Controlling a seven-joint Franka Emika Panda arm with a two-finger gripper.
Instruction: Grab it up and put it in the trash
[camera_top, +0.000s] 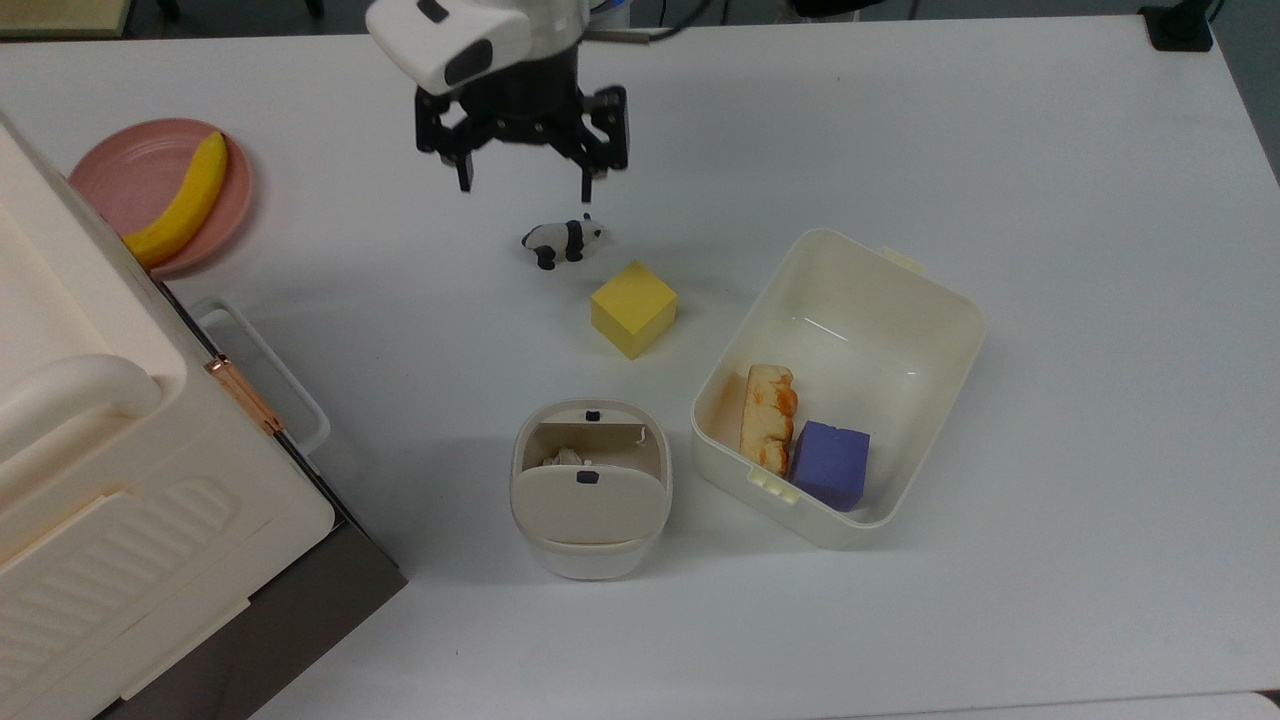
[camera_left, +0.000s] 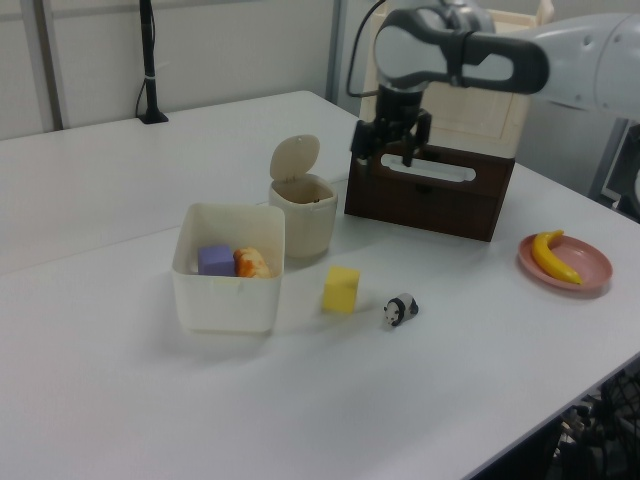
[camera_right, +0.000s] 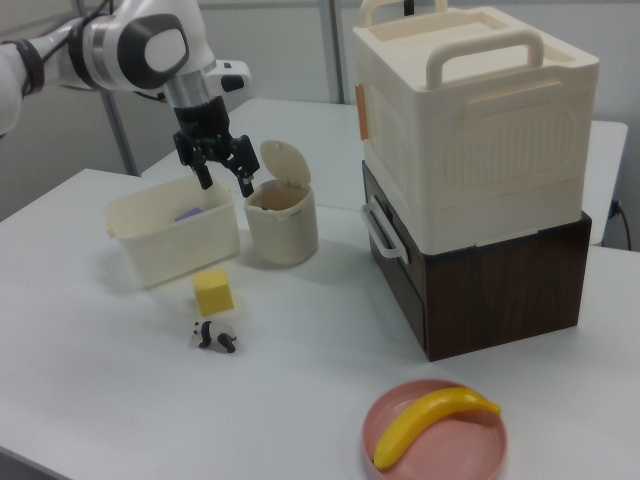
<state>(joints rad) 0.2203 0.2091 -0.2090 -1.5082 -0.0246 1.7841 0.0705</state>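
Top view: my tool (camera_top: 523, 186) hangs open and empty above the panda (camera_top: 562, 241). Wad (camera_top: 564, 458) sits inside the bin (camera_top: 591, 560), mostly hidden under the flap (camera_top: 588, 505); arm cut off at frame edge.

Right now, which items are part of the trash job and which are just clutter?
Job: paper wad, inside the bin; gripper, open.
Clutter: panda, yellow cube, tub, banana, pink plate.

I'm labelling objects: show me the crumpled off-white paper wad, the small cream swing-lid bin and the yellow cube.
crumpled off-white paper wad (camera_top: 566, 458), top view, its visible top.
small cream swing-lid bin (camera_top: 590, 497), top view, flap lid.
yellow cube (camera_top: 633, 308), top view, top face.
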